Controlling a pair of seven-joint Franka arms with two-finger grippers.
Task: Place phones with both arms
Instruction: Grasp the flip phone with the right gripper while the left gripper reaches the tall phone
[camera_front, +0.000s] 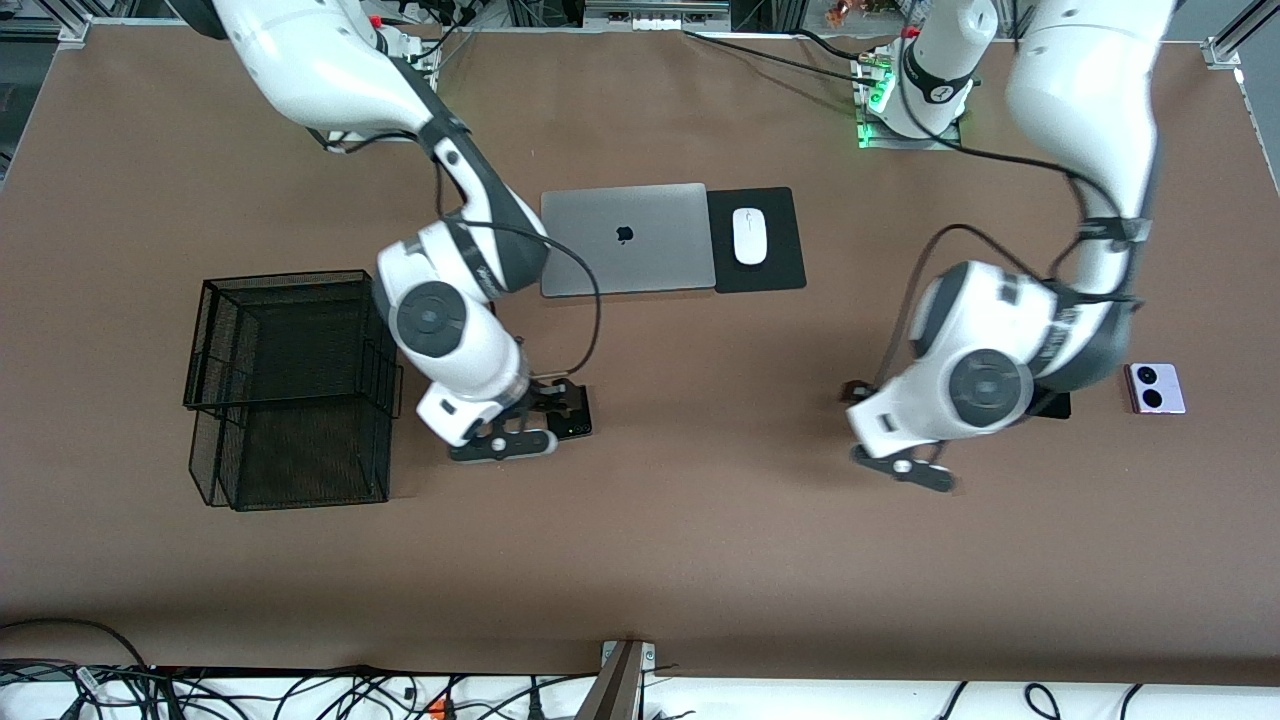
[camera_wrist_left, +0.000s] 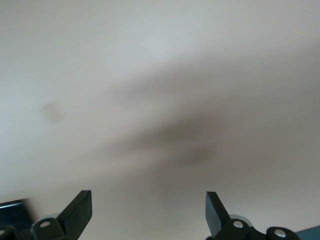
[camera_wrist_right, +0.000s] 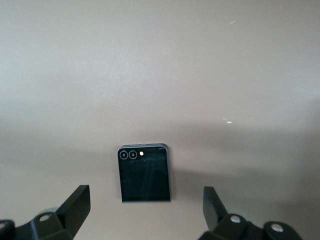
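Note:
A small squarish black phone (camera_front: 577, 417) lies on the brown table beside the wire basket. My right gripper (camera_front: 556, 408) is open just over it. In the right wrist view the phone (camera_wrist_right: 144, 173) lies flat between the spread fingertips (camera_wrist_right: 80, 196) of my right gripper (camera_wrist_right: 146, 195). My left gripper (camera_front: 893, 462) is open over bare table, and the left wrist view shows only blurred table between the fingers of this gripper (camera_wrist_left: 148, 199). A corner of the long black slab (camera_front: 1056, 405) shows under the left arm. The lilac-white phone (camera_front: 1157, 388) lies beside it toward the left arm's end.
A black wire basket (camera_front: 285, 278) stands toward the right arm's end. A closed silver laptop (camera_front: 625, 238) and a white mouse (camera_front: 749, 236) on a black pad (camera_front: 782, 272) lie near the robots' bases.

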